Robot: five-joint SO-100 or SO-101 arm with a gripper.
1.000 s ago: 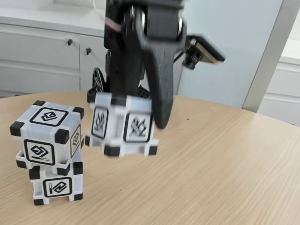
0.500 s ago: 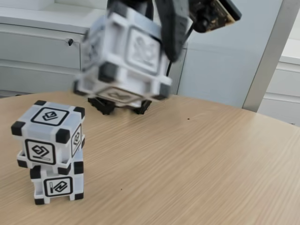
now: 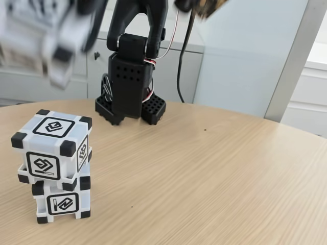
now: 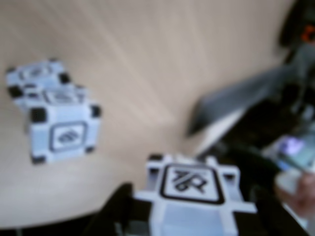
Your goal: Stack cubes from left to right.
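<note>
A round wooden tabletop [image 3: 214, 173] carries a stack of two white cubes with black corners, standing at the left of the fixed view. The upper cube [image 3: 51, 145] sits on the lower cube [image 3: 61, 201], turned slightly out of line with it but resting flat.

The third cube [image 3: 48, 38] is in the air, a blurred white shape at the top left of the fixed view, higher than the stack and roughly above it. In the wrist view this held cube [image 4: 194, 196] fills the lower middle, with the gripper [image 4: 189, 216] closed on it: dark jaws press against its left and right sides. The stack lies off to the left on the tabletop below.

The arm's black base [image 3: 127, 87] stands at the back of the tabletop, in front of white cabinets.

Judged from this, the task is about two thirds done: two cubes are stacked and the last one is lifted. What is left is to line it up over the stack, lower it squarely and let go without nudging the offset upper cube.
</note>
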